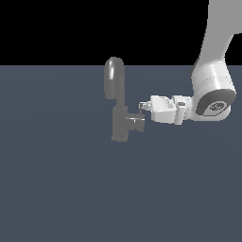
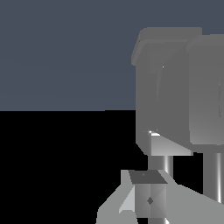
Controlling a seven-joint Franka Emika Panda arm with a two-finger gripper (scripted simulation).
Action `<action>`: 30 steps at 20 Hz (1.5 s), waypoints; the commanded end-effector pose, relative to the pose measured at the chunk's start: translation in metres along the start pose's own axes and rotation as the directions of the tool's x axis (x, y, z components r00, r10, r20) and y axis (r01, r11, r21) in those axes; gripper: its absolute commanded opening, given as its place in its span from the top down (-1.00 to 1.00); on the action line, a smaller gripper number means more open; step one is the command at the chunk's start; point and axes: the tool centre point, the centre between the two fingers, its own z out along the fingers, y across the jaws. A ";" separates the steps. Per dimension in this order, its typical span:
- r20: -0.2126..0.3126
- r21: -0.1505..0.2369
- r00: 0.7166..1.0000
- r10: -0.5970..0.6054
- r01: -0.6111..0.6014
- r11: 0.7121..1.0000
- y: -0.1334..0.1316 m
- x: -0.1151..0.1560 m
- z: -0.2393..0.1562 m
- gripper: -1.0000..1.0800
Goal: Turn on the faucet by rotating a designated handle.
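Note:
The grey faucet [image 1: 120, 125] stands mid-floor with a boxy body and a tall rounded spout [image 1: 114, 77]. Its handle is a short side stub [image 1: 138, 124] on the exterior view's right, with a thin lever pin [image 1: 140, 111] rising from it. My gripper [image 1: 141, 107] reaches in level from the exterior view's right. Its tips are at the top of the lever pin, and whether they touch it I cannot tell. In the wrist view the fingers [image 2: 149, 199] appear pressed together with nothing between them. My gripper fills much of that view.
A flat blue-grey floor [image 1: 56, 189] lies all around the faucet. My white arm [image 1: 212, 90] comes down from the upper part of the exterior view's right.

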 end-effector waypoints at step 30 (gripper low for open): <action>-0.005 0.000 1.000 -0.015 0.015 1.000 0.054 -0.009 0.000 1.00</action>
